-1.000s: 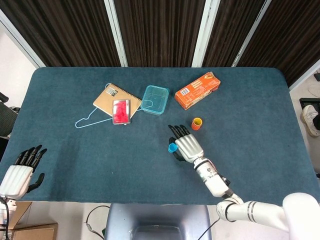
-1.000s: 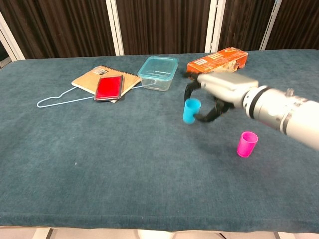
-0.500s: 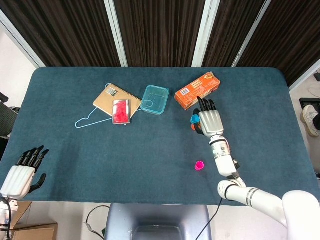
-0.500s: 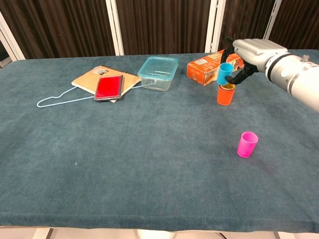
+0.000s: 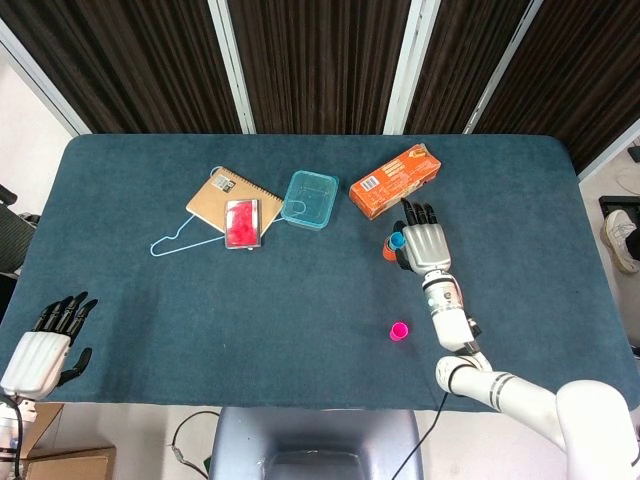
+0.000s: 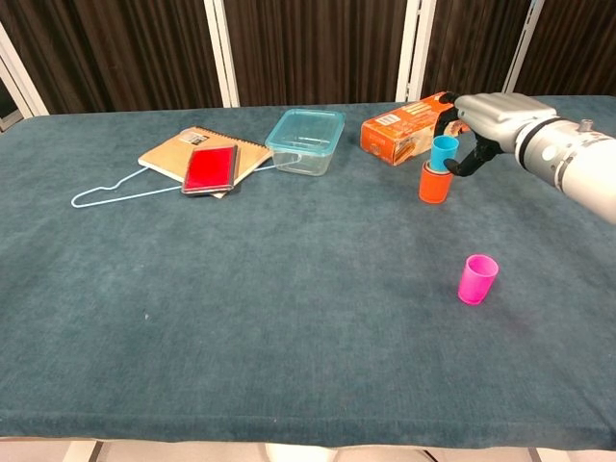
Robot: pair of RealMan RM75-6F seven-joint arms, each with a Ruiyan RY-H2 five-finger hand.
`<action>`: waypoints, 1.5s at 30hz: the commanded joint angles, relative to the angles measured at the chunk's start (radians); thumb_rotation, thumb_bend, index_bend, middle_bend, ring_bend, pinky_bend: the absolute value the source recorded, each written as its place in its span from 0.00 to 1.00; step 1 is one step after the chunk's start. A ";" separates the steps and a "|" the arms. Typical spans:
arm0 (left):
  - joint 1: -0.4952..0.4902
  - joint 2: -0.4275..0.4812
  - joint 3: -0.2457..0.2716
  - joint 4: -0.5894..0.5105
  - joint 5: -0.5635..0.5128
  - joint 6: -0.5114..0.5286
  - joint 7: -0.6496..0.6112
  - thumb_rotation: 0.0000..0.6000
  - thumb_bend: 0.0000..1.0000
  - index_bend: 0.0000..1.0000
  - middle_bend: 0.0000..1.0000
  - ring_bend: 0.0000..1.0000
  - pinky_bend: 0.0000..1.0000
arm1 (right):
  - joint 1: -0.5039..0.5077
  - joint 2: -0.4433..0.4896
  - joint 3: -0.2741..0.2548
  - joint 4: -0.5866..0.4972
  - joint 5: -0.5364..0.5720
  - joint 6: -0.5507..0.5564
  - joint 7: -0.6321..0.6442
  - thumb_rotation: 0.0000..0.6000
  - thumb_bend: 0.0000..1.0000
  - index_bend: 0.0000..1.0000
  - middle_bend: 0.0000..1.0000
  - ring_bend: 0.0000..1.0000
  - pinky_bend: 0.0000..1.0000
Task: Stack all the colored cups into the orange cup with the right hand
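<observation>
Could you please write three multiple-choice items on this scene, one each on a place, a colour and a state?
1. Where does the pink cup stand?
A. alone on the table, nearer the robot than the orange cup
B. inside the clear container
C. on the notebook

2. What colour is the cup sitting in the orange cup?
A. green
B. blue
C. yellow

3. What is the left hand doing?
A. gripping the hanger
B. pressing the orange box
C. holding nothing

Answers: 1 A, nothing touches it. 2 B, the blue cup rises from the orange rim beside the right hand. 3 C, it shows at the table's corner, fingers free.
</observation>
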 commanded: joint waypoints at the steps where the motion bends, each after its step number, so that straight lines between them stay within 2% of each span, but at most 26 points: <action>1: 0.001 0.000 0.000 0.000 0.000 0.001 0.001 1.00 0.43 0.00 0.00 0.00 0.11 | -0.004 0.026 -0.010 -0.034 0.006 -0.025 -0.003 1.00 0.54 0.04 0.00 0.00 0.00; 5: 0.003 0.000 0.002 0.001 0.001 0.004 0.000 1.00 0.43 0.00 0.00 0.00 0.11 | -0.094 0.187 -0.094 -0.327 -0.173 0.042 0.118 1.00 0.52 0.05 0.00 0.00 0.00; 8: 0.003 -0.001 0.004 0.000 0.004 0.002 0.004 1.00 0.43 0.00 0.00 0.00 0.11 | -0.148 0.299 -0.187 -0.516 -0.329 0.081 0.175 1.00 0.50 0.09 0.00 0.00 0.00; 11: 0.004 -0.003 0.005 0.000 0.006 0.005 0.007 1.00 0.43 0.00 0.00 0.00 0.11 | -0.180 0.382 -0.274 -0.644 -0.453 0.090 0.228 1.00 0.48 0.13 0.00 0.00 0.00; 13: 0.004 -0.004 0.005 0.000 0.006 0.006 0.008 1.00 0.43 0.00 0.00 0.00 0.11 | -0.192 0.413 -0.316 -0.681 -0.514 0.094 0.244 1.00 0.47 0.16 0.00 0.00 0.00; 16: 0.005 -0.004 0.006 0.000 0.010 0.010 0.007 1.00 0.43 0.00 0.00 0.00 0.11 | -0.212 0.431 -0.370 -0.684 -0.575 0.100 0.224 1.00 0.47 0.20 0.00 0.00 0.00; 20: 0.007 -0.003 0.010 0.002 0.016 0.014 0.004 1.00 0.43 0.00 0.00 0.00 0.11 | -0.230 0.415 -0.387 -0.644 -0.564 0.093 0.197 1.00 0.47 0.26 0.00 0.00 0.00; 32: 0.006 -0.002 0.012 0.008 0.016 0.008 -0.008 1.00 0.43 0.00 0.00 0.00 0.11 | -0.236 0.338 -0.332 -0.492 -0.467 0.061 0.178 1.00 0.47 0.36 0.00 0.00 0.00; 45: 0.007 -0.001 0.015 0.014 0.019 0.008 -0.012 1.00 0.43 0.00 0.00 0.00 0.11 | -0.236 0.299 -0.313 -0.464 -0.435 0.047 0.170 1.00 0.47 0.56 0.02 0.00 0.00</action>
